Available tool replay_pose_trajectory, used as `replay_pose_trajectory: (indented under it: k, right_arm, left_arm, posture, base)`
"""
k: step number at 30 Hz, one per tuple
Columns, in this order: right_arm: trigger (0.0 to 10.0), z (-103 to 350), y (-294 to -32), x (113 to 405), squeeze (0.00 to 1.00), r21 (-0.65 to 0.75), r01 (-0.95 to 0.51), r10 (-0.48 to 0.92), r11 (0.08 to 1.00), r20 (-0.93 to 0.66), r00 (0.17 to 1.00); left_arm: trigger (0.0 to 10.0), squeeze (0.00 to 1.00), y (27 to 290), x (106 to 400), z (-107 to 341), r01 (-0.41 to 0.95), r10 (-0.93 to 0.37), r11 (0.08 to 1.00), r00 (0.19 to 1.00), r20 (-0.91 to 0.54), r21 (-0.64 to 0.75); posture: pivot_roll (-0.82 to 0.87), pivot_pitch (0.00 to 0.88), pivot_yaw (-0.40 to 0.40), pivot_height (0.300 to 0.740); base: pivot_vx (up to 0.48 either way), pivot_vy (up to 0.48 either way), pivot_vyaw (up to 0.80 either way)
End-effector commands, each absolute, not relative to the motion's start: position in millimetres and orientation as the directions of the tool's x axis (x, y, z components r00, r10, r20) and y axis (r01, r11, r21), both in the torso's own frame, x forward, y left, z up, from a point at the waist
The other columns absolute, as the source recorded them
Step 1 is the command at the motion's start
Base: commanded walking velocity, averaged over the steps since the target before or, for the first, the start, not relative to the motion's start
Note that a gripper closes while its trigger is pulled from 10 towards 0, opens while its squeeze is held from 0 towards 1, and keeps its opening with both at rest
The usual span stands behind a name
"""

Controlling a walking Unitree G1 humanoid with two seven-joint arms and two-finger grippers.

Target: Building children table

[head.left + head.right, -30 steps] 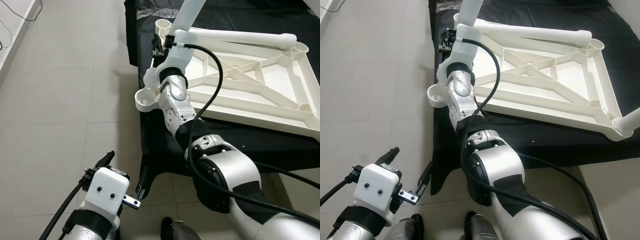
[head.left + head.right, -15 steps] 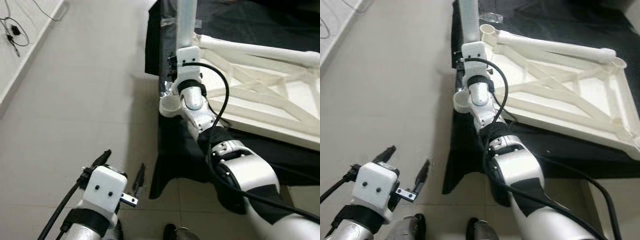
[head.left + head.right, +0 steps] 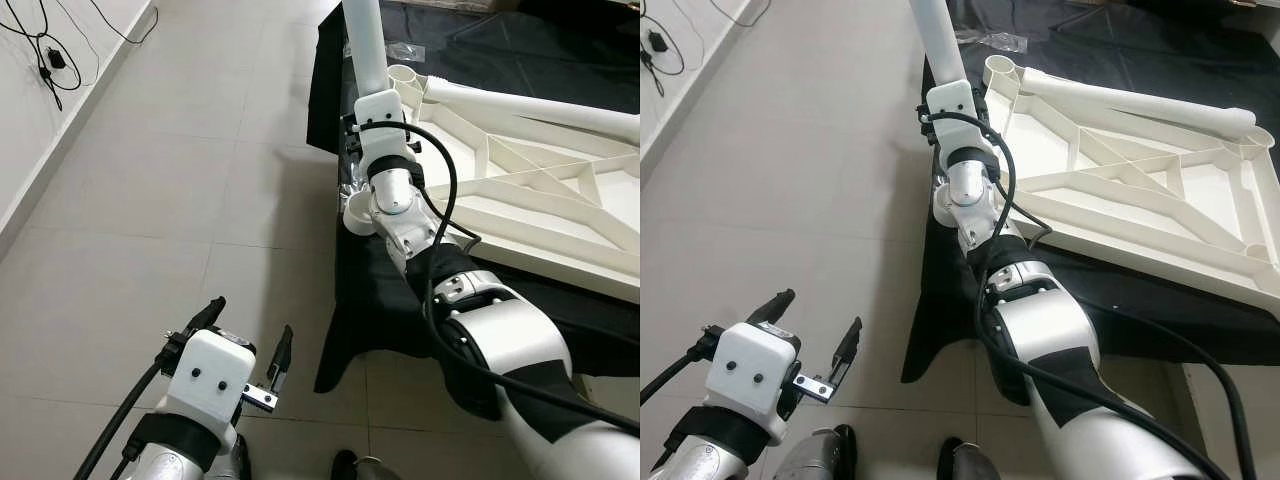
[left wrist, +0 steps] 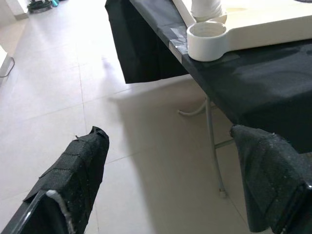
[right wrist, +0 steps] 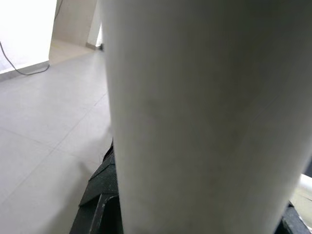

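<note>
An upturned white plastic tabletop (image 3: 1120,200) lies on a black-draped table (image 3: 960,300). The right gripper (image 3: 352,135) is clenched around a white table leg (image 3: 363,45), upright above the near corner socket (image 4: 206,40). The left gripper (image 3: 245,335) hangs splayed over floor tiles (image 3: 150,200).

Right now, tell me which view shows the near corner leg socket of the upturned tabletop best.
The left wrist view: the leg socket sits whole and open-topped at the tabletop corner. In the left eye view, the right arm hides part of it; in the right eye view, most of it.
</note>
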State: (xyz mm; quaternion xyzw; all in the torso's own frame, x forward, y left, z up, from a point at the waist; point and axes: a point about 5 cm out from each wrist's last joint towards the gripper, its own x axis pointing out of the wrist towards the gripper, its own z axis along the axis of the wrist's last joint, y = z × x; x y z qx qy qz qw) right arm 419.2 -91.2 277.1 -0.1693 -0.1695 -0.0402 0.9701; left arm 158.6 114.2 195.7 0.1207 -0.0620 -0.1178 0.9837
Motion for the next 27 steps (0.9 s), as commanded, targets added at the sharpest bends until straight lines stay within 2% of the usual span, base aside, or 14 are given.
replay_pose_trajectory:
  k: [1,3,7,9,11,12,13,15,19,23,24,26,27]
  right_arm:
    - [0.0,235.7,-106.6,419.6,0.0,-0.336,0.139,-0.082,0.932,0.178,0.981]
    - [0.0,207.0,-115.0,415.7,0.0,-0.352,0.067,-0.044,0.934,0.075,0.996]
    - [0.0,186.6,-124.0,411.6,0.0,-0.335,0.023,-0.026,0.942,-0.007,1.0]
    - [0.0,171.2,-121.2,408.3,0.0,-0.227,-0.104,0.077,0.968,-0.125,0.989]
    - [0.0,171.2,-121.2,408.3,0.0,-0.227,-0.104,0.077,0.968,-0.125,0.989]
    - [0.0,167.4,-115.7,406.9,0.0,-0.166,-0.181,0.153,0.969,-0.171,0.973]
    - [0.0,167.4,-115.7,406.9,0.0,-0.166,-0.181,0.153,0.969,-0.171,0.973]
    - [0.0,175.3,-99.7,404.7,0.0,-0.031,-0.382,0.369,0.924,-0.195,0.909]
    - [0.0,188.5,-100.3,406.0,0.0,-0.037,-0.452,0.441,0.891,-0.164,0.882]
    - [0.0,199.1,-118.7,411.4,0.0,-0.087,-0.419,0.403,0.904,-0.158,0.902]
    - [0.0,197.9,-122.3,409.6,0.0,-0.095,-0.474,0.451,0.875,-0.197,0.871]
    - [0.0,197.9,-122.3,409.6,0.0,-0.095,-0.474,0.451,0.875,-0.197,0.871]
    - [0.0,196.4,-123.9,407.6,0.0,-0.096,-0.518,0.488,0.85,-0.227,0.843]
  left_arm:
    - [10.0,0.0,115.5,157.2,192.6,0.223,-0.248,0.941,0.966,0.073,0.256]
    - [10.0,0.0,115.6,157.7,192.1,0.225,-0.25,0.94,0.966,0.071,0.256]
    - [10.0,0.0,115.3,158.3,191.5,0.227,-0.253,0.94,0.965,0.07,0.256]
    - [10.0,0.0,115.0,159.1,190.8,0.229,-0.254,0.939,0.965,0.07,0.257]
    - [10.0,0.0,115.0,159.1,190.8,0.229,-0.254,0.939,0.965,0.07,0.257]
    - [10.0,0.0,115.0,159.4,190.8,0.229,-0.254,0.939,0.965,0.07,0.256]
    - [10.0,0.0,115.0,159.4,190.8,0.229,-0.254,0.939,0.965,0.07,0.256]
    - [10.0,0.0,116.4,159.1,191.6,0.224,-0.25,0.939,0.966,0.072,0.26]
    - [10.0,0.0,117.8,158.4,191.6,0.22,-0.245,0.94,0.967,0.07,0.261]
    - [10.0,0.0,117.7,158.7,191.5,0.22,-0.246,0.939,0.967,0.069,0.263]
    - [10.0,0.0,117.6,158.5,191.4,0.219,-0.245,0.939,0.967,0.068,0.265]
    - [10.0,0.0,117.6,158.5,191.4,0.219,-0.245,0.939,0.967,0.068,0.265]
    - [10.0,0.0,117.6,158.3,191.3,0.219,-0.245,0.939,0.967,0.068,0.267]
  posture:
    - [0.18,0.274,-0.098,0.74]
    - [0.16,0.28,-0.099,0.74]
    - [0.15,0.284,-0.096,0.74]
    - [0.15,0.284,-0.092,0.74]
    - [0.15,0.284,-0.092,0.74]
    - [0.15,0.284,-0.089,0.74]
    - [0.15,0.284,-0.089,0.74]
    - [0.15,0.284,-0.089,0.74]
    - [0.14,0.281,-0.089,0.74]
    - [0.14,0.281,-0.092,0.74]
    - [0.14,0.282,-0.094,0.74]
    - [0.14,0.282,-0.094,0.74]
    - [0.14,0.282,-0.094,0.74]
  base:
    - [0.0,0.0,0.0]
    - [0.0,0.0,0.0]
    - [0.0,0.0,0.0]
    - [0.0,0.0,0.0]
    - [0.0,0.0,0.0]
    - [0.0,0.0,0.0]
    - [0.0,0.0,0.0]
    - [0.0,0.0,0.0]
    - [0.0,0.0,0.0]
    - [0.0,0.0,0.0]
    - [0.0,0.0,0.0]
    - [0.0,0.0,0.0]
    - [0.0,0.0,0.0]
